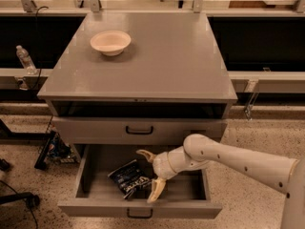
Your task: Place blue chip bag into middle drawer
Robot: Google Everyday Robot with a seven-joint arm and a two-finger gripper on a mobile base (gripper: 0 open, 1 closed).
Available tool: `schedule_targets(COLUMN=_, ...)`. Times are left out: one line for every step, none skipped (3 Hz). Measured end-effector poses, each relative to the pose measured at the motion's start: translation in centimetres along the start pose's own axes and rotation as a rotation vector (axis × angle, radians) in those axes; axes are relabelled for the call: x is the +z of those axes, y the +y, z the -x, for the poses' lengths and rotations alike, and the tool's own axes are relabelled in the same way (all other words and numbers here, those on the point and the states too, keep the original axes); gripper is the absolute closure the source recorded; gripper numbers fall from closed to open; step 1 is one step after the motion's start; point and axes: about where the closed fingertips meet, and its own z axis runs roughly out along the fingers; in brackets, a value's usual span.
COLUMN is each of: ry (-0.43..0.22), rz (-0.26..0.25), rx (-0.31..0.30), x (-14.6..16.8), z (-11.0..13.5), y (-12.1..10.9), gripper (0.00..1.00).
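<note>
Below the desk's front edge: middle drawer (138, 208) stands pulled out and open. blue chip bag (128, 178) lies flat on the drawer floor, left of centre, close behind the drawer's front lip.

gripper (150, 173) is inside the drawer, just right of the bag. Pincer spread wide, nothing between the fingers. Lower fingertip is touching or nearly touching the bag's right edge, can't tell which.

My read: bag is placed, so the step in hand is a clean exit.
- Pincer wide throughout.
- Lift straight up first, so the lower finger doesn't snag the foil and drag the bag.
- Then back out toward the desk's front-right corner, where the arm (238, 159) comes in.
- Mind headroom: upper drawer front (138, 129) overhangs the rear of the open drawer.

Further back, cream bowl (110, 42) sits near the desk's back-left corner, well apart, not a factor.
</note>
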Motion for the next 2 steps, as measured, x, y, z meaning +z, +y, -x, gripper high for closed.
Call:
schedule_targets(ry=-0.003, rz=-0.052, rx=0.076, x=-3.5, z=-1.6, y=1.6, gripper=0.0)
schedule_targets(ry=0.016, rz=-0.084, rx=0.143, x=-5.9, z=-2.9, y=3.4, gripper=0.0)
